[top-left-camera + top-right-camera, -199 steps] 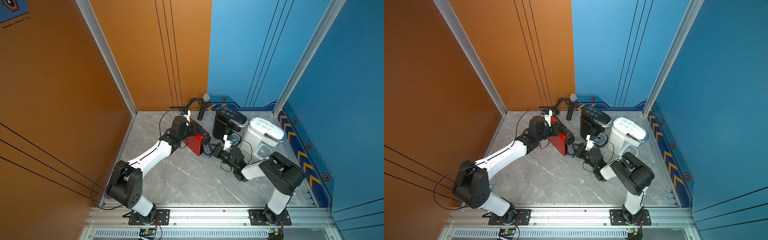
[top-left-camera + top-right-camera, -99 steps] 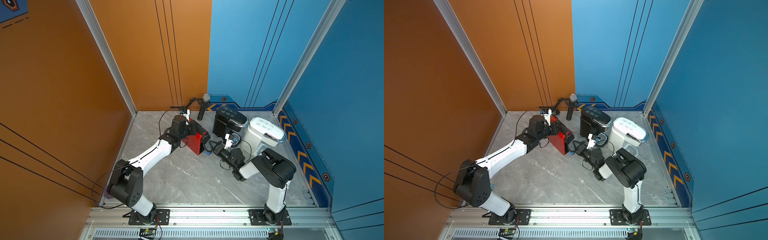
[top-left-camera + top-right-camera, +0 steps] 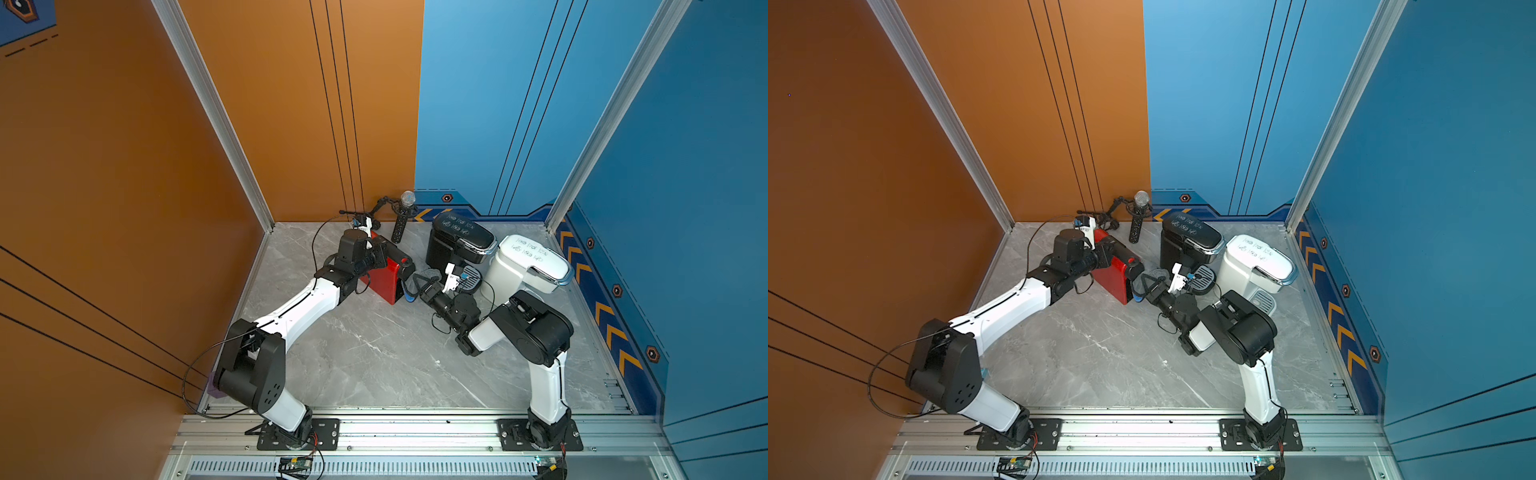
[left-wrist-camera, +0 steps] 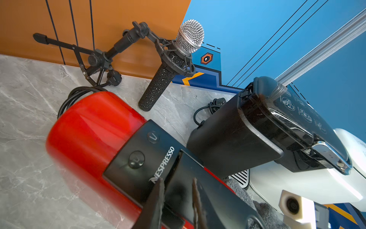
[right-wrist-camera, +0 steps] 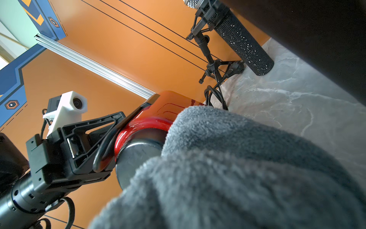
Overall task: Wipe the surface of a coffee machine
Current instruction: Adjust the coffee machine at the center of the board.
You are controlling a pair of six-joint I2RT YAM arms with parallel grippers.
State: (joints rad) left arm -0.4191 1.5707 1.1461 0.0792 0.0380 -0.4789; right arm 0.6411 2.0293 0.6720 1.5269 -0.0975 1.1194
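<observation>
In both top views a red coffee machine (image 3: 384, 278) (image 3: 1115, 274) with a black top stands at the middle back of the table. My left gripper (image 3: 376, 255) (image 3: 1105, 254) (image 4: 177, 183) is partly open around its black top lever, one finger (image 4: 158, 196) on each side. A grey cloth (image 3: 424, 275) (image 3: 1153, 276) (image 5: 237, 168) is bunched in my shut right gripper (image 3: 422, 286) (image 3: 1152, 287). The cloth presses against the machine's round black front end (image 5: 136, 156). In the right wrist view the cloth hides that gripper's fingers.
A black coffee machine (image 3: 457, 241) and a white one (image 3: 525, 266) stand just right of the red one, with drip trays in front. A microphone (image 3: 404, 216) on a small tripod leans at the back wall. Power cords lie behind the machines.
My right gripper has moved a little, keeping the cloth up against the red machine's front. The left gripper has stayed on the machine's top.
</observation>
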